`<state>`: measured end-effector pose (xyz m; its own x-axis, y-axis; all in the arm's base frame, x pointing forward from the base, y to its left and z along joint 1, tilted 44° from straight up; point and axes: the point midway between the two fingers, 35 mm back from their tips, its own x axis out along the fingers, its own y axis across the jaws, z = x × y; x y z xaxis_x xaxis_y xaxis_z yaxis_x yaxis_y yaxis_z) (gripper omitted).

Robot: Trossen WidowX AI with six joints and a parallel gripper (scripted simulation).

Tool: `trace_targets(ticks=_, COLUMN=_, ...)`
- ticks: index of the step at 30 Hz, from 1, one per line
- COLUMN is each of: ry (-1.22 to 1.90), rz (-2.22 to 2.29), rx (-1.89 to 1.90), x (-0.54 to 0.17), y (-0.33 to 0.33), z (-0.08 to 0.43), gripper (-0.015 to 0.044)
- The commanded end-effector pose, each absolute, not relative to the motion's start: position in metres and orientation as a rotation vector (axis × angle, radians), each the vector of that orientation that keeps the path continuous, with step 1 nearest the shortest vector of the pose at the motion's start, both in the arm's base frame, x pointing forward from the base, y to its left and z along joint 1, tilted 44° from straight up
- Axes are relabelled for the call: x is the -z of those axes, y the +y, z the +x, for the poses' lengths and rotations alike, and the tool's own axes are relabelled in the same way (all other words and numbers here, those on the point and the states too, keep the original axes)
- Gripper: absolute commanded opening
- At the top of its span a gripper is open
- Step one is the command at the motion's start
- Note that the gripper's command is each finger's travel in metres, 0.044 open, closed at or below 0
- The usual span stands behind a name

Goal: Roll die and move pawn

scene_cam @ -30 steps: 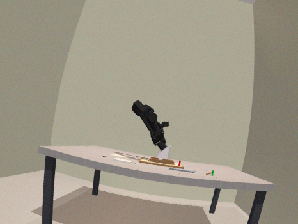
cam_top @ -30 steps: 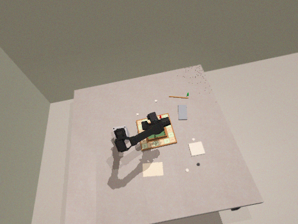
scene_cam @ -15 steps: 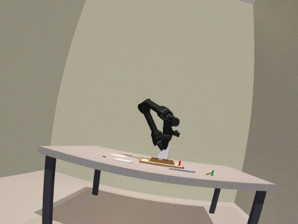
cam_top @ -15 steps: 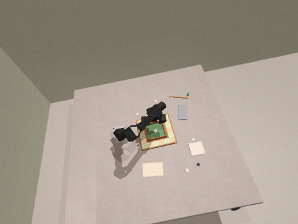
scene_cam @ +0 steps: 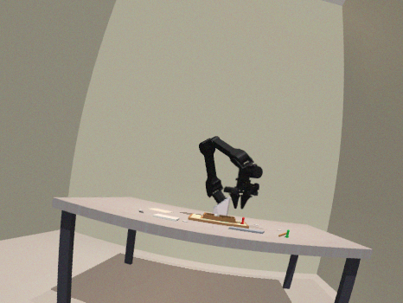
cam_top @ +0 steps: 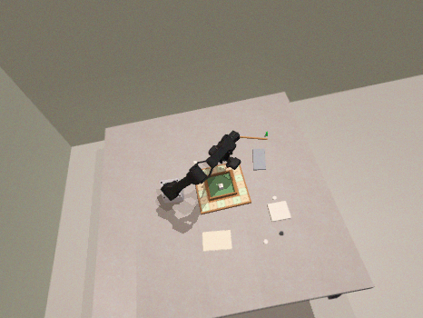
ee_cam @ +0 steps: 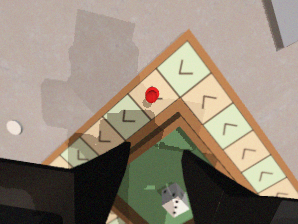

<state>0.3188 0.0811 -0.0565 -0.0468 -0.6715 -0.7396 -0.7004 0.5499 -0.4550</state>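
The white die (cam_top: 221, 185) (ee_cam: 175, 205) lies in the green dice tray (cam_top: 222, 196) (ee_cam: 149, 172), partly in shadow. Several dark pips show on it, but I cannot surely count those on top. The red pawn (scene_cam: 243, 221) (ee_cam: 152, 94) stands upright on a cream square of the board (cam_top: 225, 203) (scene_cam: 203, 221) (ee_cam: 183, 65), one square from the light green corner square. The arm hides it in the top view. My gripper (scene_cam: 239, 207) (ee_cam: 156, 151) is partly open and empty. It points down above the board, its fingertips well above the pawn and tray.
A grey-blue slab (cam_top: 259, 159) (scene_cam: 246, 230) lies beyond the board. An orange stick (cam_top: 254, 137) and a small green piece (cam_top: 266, 134) (scene_cam: 287, 234) lie farther off. A white square (cam_top: 279, 211), a cream rectangle (cam_top: 217, 240) and small discs lie around the board. One white disc (ee_cam: 14, 127) is near it.
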Motion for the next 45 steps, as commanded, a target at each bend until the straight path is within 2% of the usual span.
trace_targets(ticks=1, ry=1.663, rz=-0.977, rx=0.201, x=0.083, y=0.099, z=0.332, gripper=0.0200)
trace_targets(ticks=45, ry=1.662, rz=-0.978, rx=0.204, x=0.123, y=0.062, z=0.333, gripper=0.0200)
